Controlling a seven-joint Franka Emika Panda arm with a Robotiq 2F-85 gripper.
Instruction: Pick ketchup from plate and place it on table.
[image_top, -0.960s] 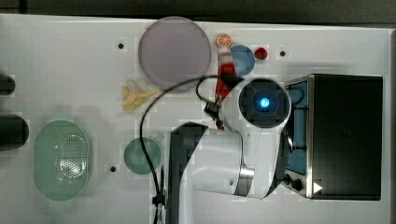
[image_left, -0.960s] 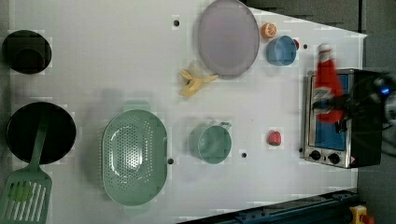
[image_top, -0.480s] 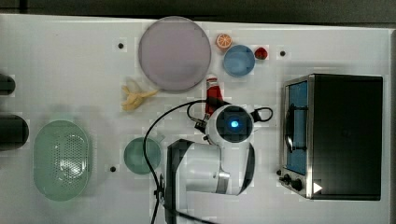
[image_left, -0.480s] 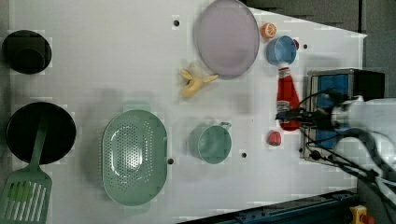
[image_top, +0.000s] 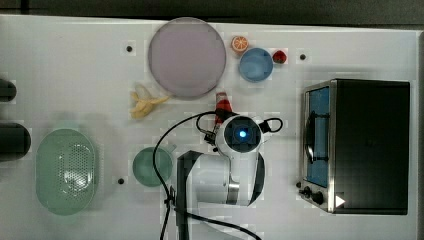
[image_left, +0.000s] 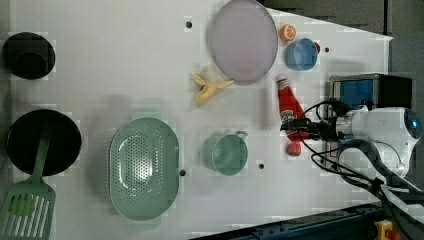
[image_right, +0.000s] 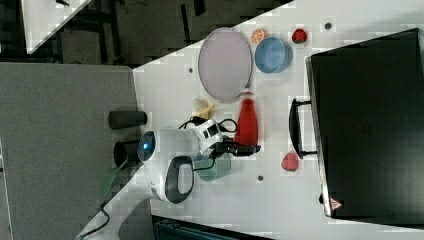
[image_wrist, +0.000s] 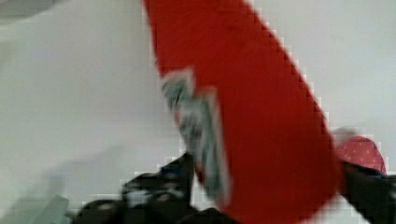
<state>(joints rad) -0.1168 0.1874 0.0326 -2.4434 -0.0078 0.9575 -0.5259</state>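
Note:
The red ketchup (image_left: 289, 102) bottle, whitish cap pointing towards the plate, rests in my gripper (image_left: 293, 126), which is opening around its lower body. It is off the pale lilac plate (image_top: 187, 57), on or above the white table (image_top: 75, 75) between plate and oven. In the top view the ketchup (image_top: 223, 104) pokes out from under my arm's wrist. The right view shows the ketchup (image_right: 247, 121) just past the plate (image_right: 225, 64), with the gripper (image_right: 246, 148) at its base. Up close, the ketchup (image_wrist: 252, 107) sits between dark fingers (image_wrist: 154, 189). I cannot tell if it touches the table.
A strawberry (image_left: 293, 147) lies close beside the gripper. The oven (image_top: 360, 145) stands at the top view's right. A blue bowl (image_top: 256, 65), orange slice (image_top: 240, 44), banana (image_top: 145, 102), teal cup (image_top: 152, 166) and green basket (image_top: 66, 170) lie around.
The arm has carried the ketchup away from the oven, down and left in the top view, to a spot near the plate's edge beside the strawberry.

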